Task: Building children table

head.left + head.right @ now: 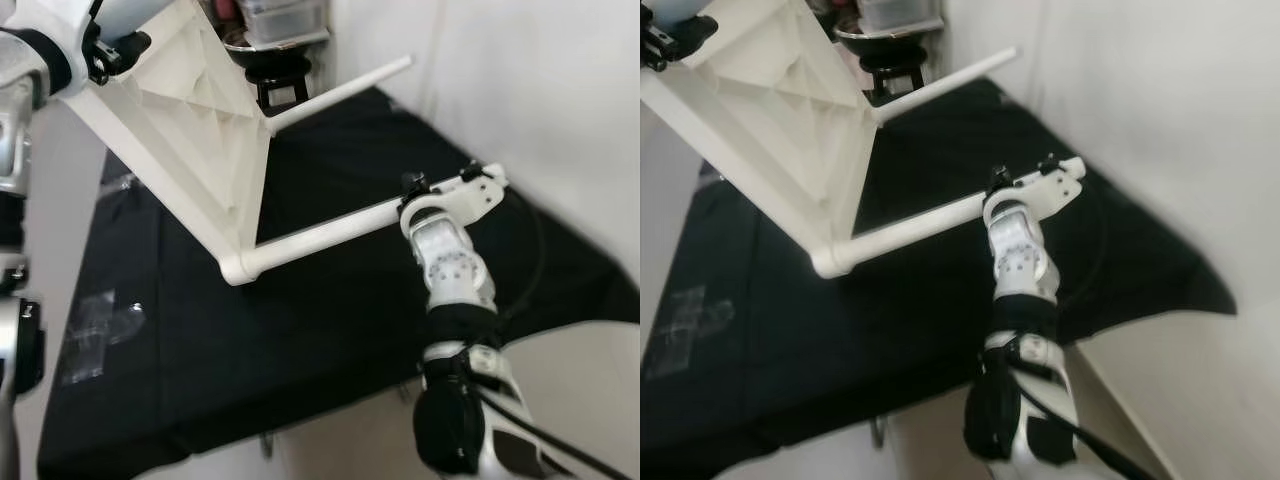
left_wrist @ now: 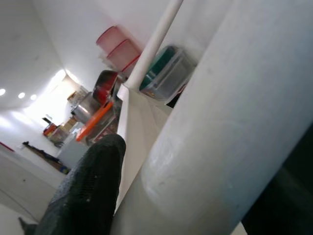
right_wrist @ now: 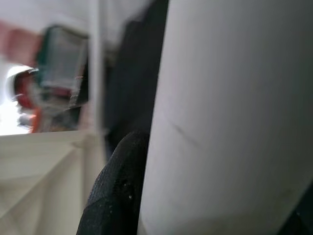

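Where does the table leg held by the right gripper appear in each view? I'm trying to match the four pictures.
Left eye view: the near leg runs from the tabletop corner to the right gripper, centre.
Right eye view: the same leg, slightly left of centre.
Left wrist view: cannot tell; a white leg there looks like another one.
Right wrist view: the leg, blurred and close.
Shared landmark: the black mat.

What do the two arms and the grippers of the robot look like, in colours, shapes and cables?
The right arm is silver-white with rounded segments dotted with small screws, then a black cuff lower down; a thin black cable runs along it. The right gripper has a white bracket with black fittings. The left arm is silver with black joints. The fingers are black and finely textured.
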Robot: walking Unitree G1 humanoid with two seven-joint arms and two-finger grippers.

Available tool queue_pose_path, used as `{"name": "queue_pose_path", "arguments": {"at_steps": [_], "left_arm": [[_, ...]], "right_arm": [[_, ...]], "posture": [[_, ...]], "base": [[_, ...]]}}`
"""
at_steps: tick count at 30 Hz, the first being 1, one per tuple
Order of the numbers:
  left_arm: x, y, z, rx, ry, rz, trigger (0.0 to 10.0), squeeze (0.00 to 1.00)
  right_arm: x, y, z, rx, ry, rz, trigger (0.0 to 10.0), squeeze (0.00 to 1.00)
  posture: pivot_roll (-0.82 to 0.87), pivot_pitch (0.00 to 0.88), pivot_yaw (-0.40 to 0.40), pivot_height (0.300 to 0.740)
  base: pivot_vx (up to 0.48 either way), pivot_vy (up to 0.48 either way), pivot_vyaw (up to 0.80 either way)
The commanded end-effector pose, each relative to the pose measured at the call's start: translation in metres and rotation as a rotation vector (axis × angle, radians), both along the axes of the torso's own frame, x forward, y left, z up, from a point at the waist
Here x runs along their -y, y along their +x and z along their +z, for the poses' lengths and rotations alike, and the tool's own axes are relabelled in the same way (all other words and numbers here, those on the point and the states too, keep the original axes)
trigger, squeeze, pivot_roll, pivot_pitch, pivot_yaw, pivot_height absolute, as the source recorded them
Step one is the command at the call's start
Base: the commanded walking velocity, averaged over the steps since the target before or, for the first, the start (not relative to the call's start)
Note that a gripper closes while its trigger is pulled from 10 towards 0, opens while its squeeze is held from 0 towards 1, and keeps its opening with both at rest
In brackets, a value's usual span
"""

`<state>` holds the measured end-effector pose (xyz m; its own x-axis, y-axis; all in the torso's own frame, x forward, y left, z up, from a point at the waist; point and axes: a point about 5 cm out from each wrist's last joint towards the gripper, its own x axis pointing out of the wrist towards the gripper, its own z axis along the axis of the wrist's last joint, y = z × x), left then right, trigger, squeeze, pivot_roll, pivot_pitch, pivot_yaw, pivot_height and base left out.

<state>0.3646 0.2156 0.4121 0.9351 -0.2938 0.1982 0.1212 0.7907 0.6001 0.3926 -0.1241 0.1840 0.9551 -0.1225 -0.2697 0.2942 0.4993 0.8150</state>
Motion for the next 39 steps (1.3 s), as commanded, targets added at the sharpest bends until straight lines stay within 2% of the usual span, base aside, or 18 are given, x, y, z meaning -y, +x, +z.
{"name": "queue_pose_path", "arguments": {"at_steps": [1,2,3,5,6,7,9,14,18,20,21,24,25,28,29,30,31,39], "left_arm": [[0.096,-0.069,0.109,0.361,-0.294,-0.721,0.0,0.00],[0.106,-0.064,0.097,0.298,-0.287,-0.773,2.3,0.00],[0.111,-0.061,0.089,0.265,-0.276,-0.796,5.8,0.51],[0.111,-0.061,0.089,0.265,-0.276,-0.796,5.8,0.51],[0.115,-0.057,0.083,0.210,-0.268,-0.834,10.0,1.00],[0.115,-0.057,0.083,0.210,-0.268,-0.834,10.0,1.00],[0.122,-0.054,0.077,0.137,-0.254,-0.906,10.0,1.00],[0.125,-0.055,0.076,0.107,-0.236,-0.955,10.0,1.00],[0.123,-0.056,0.074,0.096,-0.231,-0.962,10.0,1.00],[0.117,-0.059,0.073,0.091,-0.237,-0.972,10.0,0.20],[0.114,-0.061,0.072,0.091,-0.241,-0.975,10.0,0.00],[0.108,-0.064,0.071,0.092,-0.249,-0.977,10.0,0.00],[0.101,-0.067,0.070,0.094,-0.251,-0.976,10.0,0.00],[0.098,-0.070,0.071,0.094,-0.253,-0.973,10.0,0.00],[0.098,-0.071,0.071,0.093,-0.254,-0.972,10.0,0.00],[0.098,-0.071,0.071,0.093,-0.254,-0.972,10.0,0.00],[0.097,-0.072,0.071,0.092,-0.253,-0.973,10.0,0.00],[0.097,-0.075,0.071,0.090,-0.241,-0.982,10.0,0.00]], "right_arm": [[-0.165,-0.071,-0.083,-0.517,-0.126,0.774,3.3,0.00],[-0.162,-0.066,-0.083,-0.494,-0.156,0.736,10.0,0.00],[-0.158,-0.063,-0.083,-0.483,-0.182,0.706,10.0,0.00],[-0.158,-0.063,-0.083,-0.483,-0.182,0.706,10.0,0.00],[-0.155,-0.060,-0.083,-0.474,-0.176,0.673,10.0,0.00],[-0.155,-0.060,-0.083,-0.474,-0.176,0.673,10.0,0.00],[-0.142,-0.055,-0.088,-0.507,-0.144,0.563,10.0,0.00],[-0.129,-0.049,-0.090,-0.521,-0.112,0.454,10.0,0.00],[-0.119,-0.045,-0.093,-0.539,-0.129,0.394,10.0,0.00],[-0.110,-0.043,-0.095,-0.556,-0.155,0.358,10.0,0.00],[-0.107,-0.042,-0.095,-0.558,-0.177,0.349,10.0,0.00],[-0.104,-0.041,-0.095,-0.559,-0.199,0.344,10.0,0.00],[-0.099,-0.042,-0.098,-0.586,-0.237,0.333,10.0,0.00],[-0.094,-0.044,-0.103,-0.619,-0.256,0.310,10.0,0.00],[-0.094,-0.044,-0.103,-0.619,-0.253,0.307,10.0,0.29],[-0.094,-0.044,-0.103,-0.619,-0.253,0.307,10.0,0.29],[-0.093,-0.043,-0.102,-0.611,-0.246,0.296,10.0,1.00],[-0.087,-0.037,-0.096,-0.587,-0.202,0.237,10.0,1.00]], "posture": [[0.07,0.031,0.117,0.740],[0.07,0.041,0.124,0.740],[0.07,0.046,0.128,0.740],[0.07,0.046,0.128,0.740],[0.07,0.061,0.135,0.740],[0.07,0.061,0.135,0.740],[0.09,0.097,0.139,0.740],[0.09,0.113,0.139,0.740],[0.09,0.117,0.132,0.740],[0.10,0.121,0.129,0.740],[0.09,0.124,0.127,0.740],[0.10,0.128,0.124,0.740],[0.10,0.136,0.115,0.740],[0.10,0.138,0.111,0.740],[0.10,0.144,0.108,0.740],[0.10,0.144,0.108,0.740],[0.10,0.144,0.103,0.740],[0.10,0.150,0.098,0.740]], "base": [[0.000,0.000,0.00],[0.000,0.000,0.00],[0.000,0.000,0.00],[0.000,0.000,0.00],[0.000,0.000,0.00],[0.000,0.000,0.00],[0.000,0.000,0.00],[0.000,0.000,0.00],[0.000,0.000,0.00],[0.000,0.000,0.00],[0.000,0.000,0.00],[0.000,0.000,0.00],[0.000,0.000,0.00],[0.000,0.000,0.00],[0.000,0.000,0.00],[0.000,0.000,0.00],[0.000,0.000,0.00],[0.000,0.000,0.00]]}}
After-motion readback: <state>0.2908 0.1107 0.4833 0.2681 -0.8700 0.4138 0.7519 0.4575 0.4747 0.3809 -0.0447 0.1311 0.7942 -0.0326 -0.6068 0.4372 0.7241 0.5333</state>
